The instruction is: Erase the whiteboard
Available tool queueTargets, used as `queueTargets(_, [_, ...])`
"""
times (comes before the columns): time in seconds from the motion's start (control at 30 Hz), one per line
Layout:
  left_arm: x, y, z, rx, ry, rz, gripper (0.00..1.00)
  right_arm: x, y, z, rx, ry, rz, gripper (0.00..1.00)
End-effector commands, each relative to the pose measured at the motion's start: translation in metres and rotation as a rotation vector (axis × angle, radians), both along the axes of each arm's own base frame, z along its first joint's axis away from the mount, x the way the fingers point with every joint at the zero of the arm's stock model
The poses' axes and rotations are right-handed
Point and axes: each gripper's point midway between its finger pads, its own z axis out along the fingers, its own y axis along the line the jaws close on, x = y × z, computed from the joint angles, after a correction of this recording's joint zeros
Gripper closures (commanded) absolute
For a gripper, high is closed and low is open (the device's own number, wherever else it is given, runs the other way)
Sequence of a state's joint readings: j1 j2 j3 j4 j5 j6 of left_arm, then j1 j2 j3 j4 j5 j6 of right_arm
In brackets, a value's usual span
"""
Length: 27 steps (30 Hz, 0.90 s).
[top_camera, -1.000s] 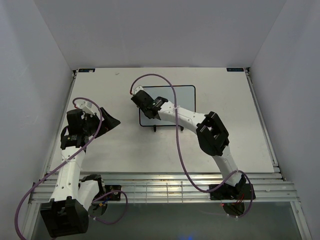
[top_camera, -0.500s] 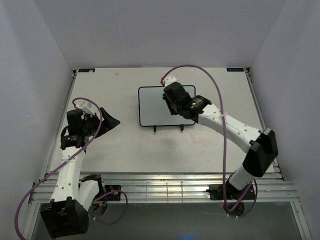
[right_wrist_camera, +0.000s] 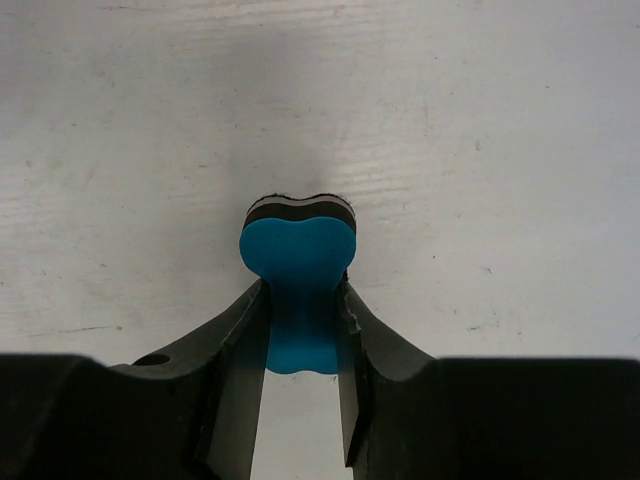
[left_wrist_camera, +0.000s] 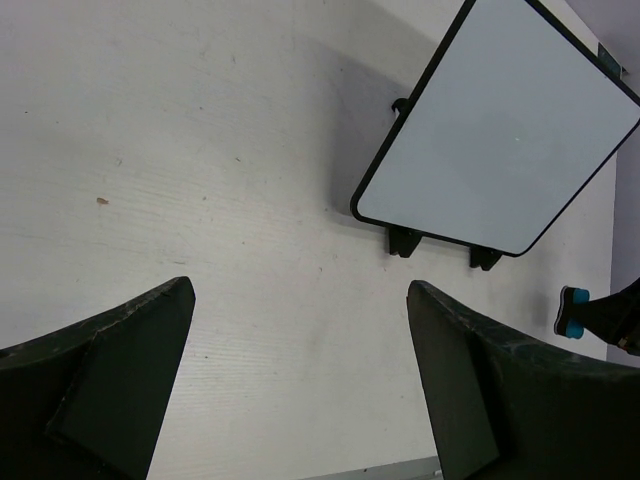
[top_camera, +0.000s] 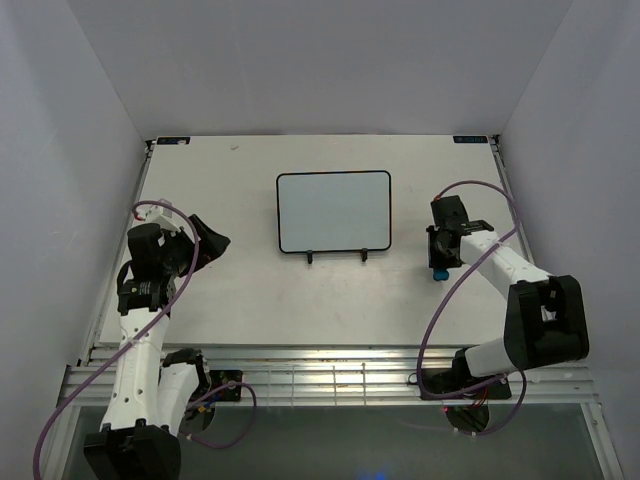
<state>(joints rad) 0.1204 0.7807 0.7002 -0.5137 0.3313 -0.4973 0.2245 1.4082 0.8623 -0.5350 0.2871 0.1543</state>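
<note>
Top external: whiteboard (top_camera: 333,211), between both grippers, blank, erasing apparently done; right gripper (top_camera: 439,262), right of board, pinching blue eraser (top_camera: 440,273), release outstanding; left gripper (top_camera: 209,239), left of board, jaws spread, empty.

The whiteboard (top_camera: 333,211) is a small white rectangle with rounded corners and a thin black frame. Its surface is plain white. It sits landscape at the middle of the table (top_camera: 250,290), toward the far side, with two black feet (top_camera: 310,257) at its near edge.
</note>
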Motion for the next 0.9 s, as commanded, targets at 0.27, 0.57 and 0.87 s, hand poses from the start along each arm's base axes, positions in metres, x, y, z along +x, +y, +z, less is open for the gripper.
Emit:
queueTargets(0.27, [0.003, 0.008, 0.000, 0.027, 0.005, 0.046, 0.02, 0.016, 0.013, -0.007, 0.077, 0.042, 0.029, 0.44])
queueTargets(0.57, [0.004, 0.016, 0.009, 0.091, -0.028, 0.046, 0.02, 0.016, 0.007, 0.062, 0.078, -0.110, 0.001, 0.39])
queueTargets(0.87, [-0.010, 0.024, 0.121, 0.265, -0.232, 0.041, 0.02, -0.022, 0.015, 0.204, 0.210, -0.555, 0.079, 0.10])
